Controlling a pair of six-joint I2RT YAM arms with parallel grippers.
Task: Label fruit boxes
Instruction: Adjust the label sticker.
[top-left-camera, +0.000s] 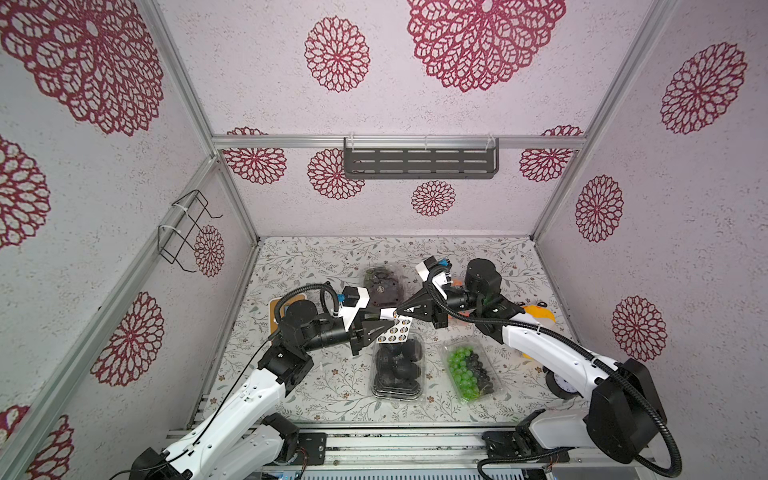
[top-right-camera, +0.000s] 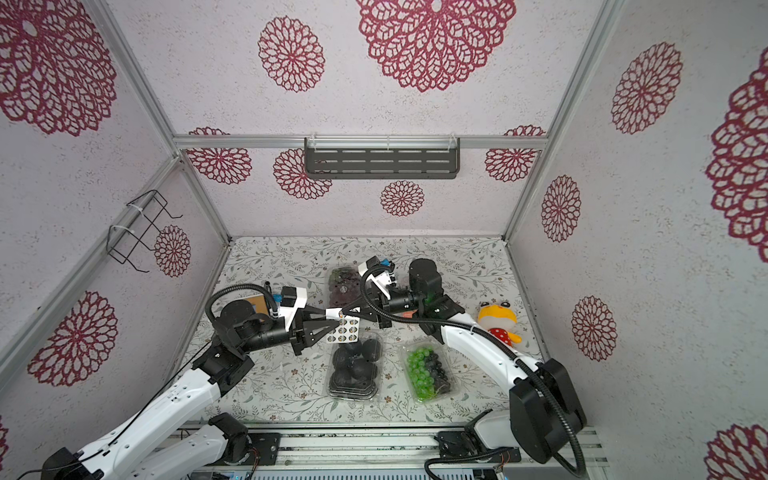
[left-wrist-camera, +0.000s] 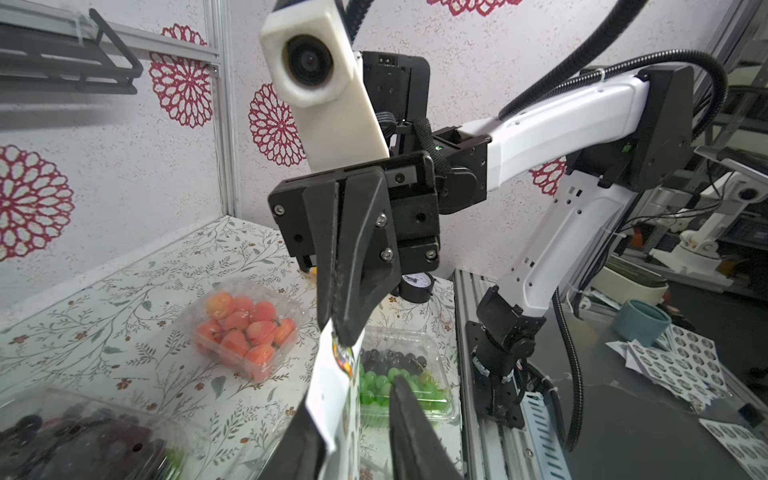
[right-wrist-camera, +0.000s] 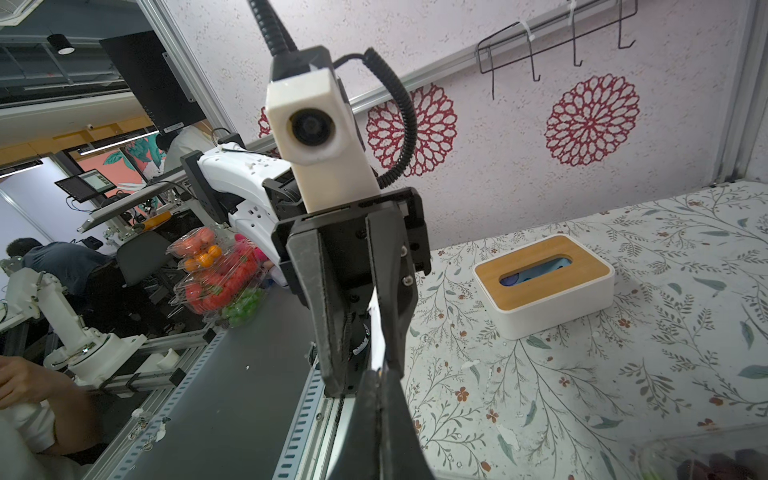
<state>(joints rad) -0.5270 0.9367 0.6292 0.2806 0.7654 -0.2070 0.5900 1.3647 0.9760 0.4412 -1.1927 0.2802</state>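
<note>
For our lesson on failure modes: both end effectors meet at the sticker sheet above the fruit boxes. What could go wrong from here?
1. The sticker sheet hangs from the right end effector, pinched at one edge. The left end effector stands open around it, so it might slip or tear.
2. The two end effectors sit nearly tip to tip and could collide.
3. A dropped sheet would likely land on the box of black fruits.

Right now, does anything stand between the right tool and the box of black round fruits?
Only the sticker sheet: it hangs from the shut right tool, over the far end of the box of black round fruits, with the left tool open around it. Nothing else visible intervenes.
</note>
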